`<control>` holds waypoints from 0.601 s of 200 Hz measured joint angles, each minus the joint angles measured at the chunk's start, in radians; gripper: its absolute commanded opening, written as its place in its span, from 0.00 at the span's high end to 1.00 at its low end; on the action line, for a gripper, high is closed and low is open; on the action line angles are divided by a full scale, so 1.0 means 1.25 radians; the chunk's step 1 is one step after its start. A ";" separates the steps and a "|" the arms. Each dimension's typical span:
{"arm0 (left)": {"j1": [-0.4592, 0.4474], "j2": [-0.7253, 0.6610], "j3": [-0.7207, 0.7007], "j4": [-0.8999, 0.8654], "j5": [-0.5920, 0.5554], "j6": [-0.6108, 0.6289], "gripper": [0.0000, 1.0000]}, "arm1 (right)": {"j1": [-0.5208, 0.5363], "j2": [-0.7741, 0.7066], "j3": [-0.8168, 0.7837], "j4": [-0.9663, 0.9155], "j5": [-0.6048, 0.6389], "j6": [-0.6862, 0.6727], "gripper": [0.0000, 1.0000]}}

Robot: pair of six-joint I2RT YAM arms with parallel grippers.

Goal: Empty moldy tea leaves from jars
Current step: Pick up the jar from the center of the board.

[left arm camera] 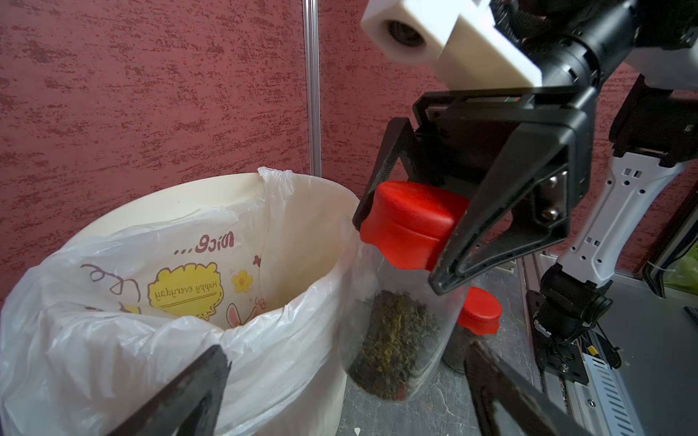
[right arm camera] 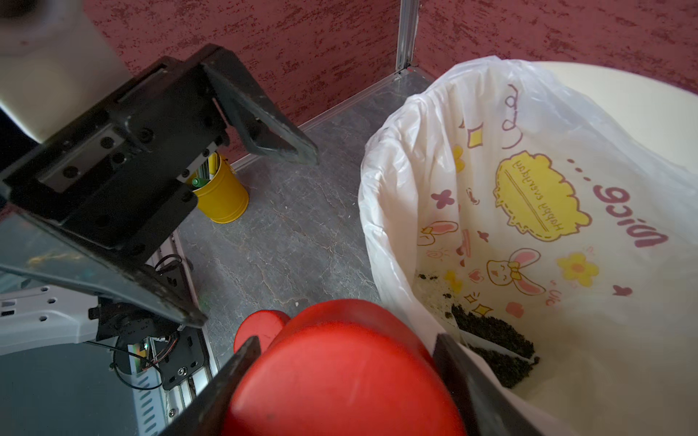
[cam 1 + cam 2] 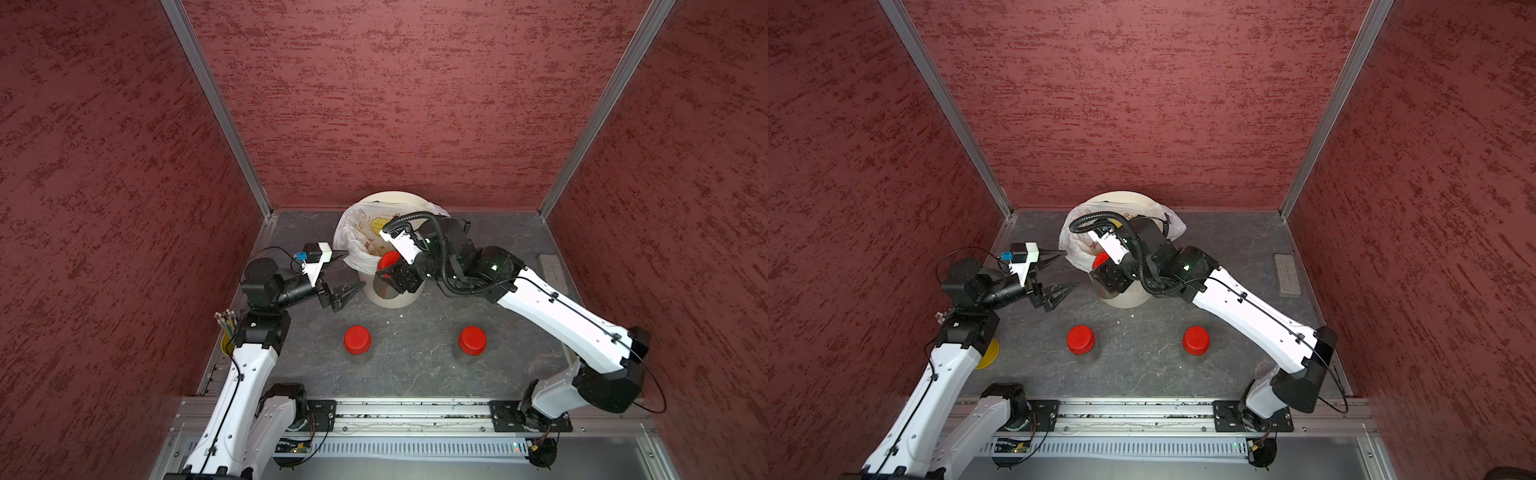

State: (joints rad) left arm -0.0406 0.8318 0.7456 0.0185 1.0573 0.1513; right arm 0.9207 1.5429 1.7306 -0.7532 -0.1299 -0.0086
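Standing capped, lower centre of a top view: one jar (image 3: 357,340), another jar (image 3: 472,340). Mid-frame above them, left gripper (image 3: 353,270) fingers spread, empty. Right gripper (image 1: 406,249) clamps third jar (image 1: 393,339) by its red lid (image 1: 408,215), just beside bin (image 1: 189,192).

A small clear cylindrical jar (image 1: 381,287) with a round red screw lid (image 1: 409,222) hangs from the right pincer (image 1: 398,253), jaws clamped on that lid; dark green tea leaves (image 1: 396,339) fill its lower part. Nearer the robot's base than both pincers, two like jars stand upright and capped on the surface, well apart: the left-hand jar (image 3: 357,340) toward the left pincer (image 3: 354,270), the right-hand jar (image 3: 472,340) toward the right.
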 measured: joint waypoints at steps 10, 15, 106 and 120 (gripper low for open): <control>-0.010 0.012 0.007 -0.002 0.001 0.016 0.02 | 0.000 0.010 0.014 -0.003 -0.010 -0.007 0.50; -0.015 0.017 0.011 -0.003 0.001 0.023 0.03 | -0.001 0.015 0.022 -0.005 -0.015 -0.010 0.50; -0.063 0.066 0.028 0.005 0.038 0.098 0.05 | -0.023 0.078 0.113 -0.012 -0.103 -0.031 0.53; -0.063 0.070 0.027 0.018 0.040 0.098 0.05 | -0.025 0.079 0.118 -0.012 -0.114 -0.034 0.53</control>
State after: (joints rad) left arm -0.1192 0.9188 0.7792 0.0414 1.1069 0.2733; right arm 0.8890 1.6417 1.8778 -0.7681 -0.2726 -0.0517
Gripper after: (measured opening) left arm 0.953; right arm 0.705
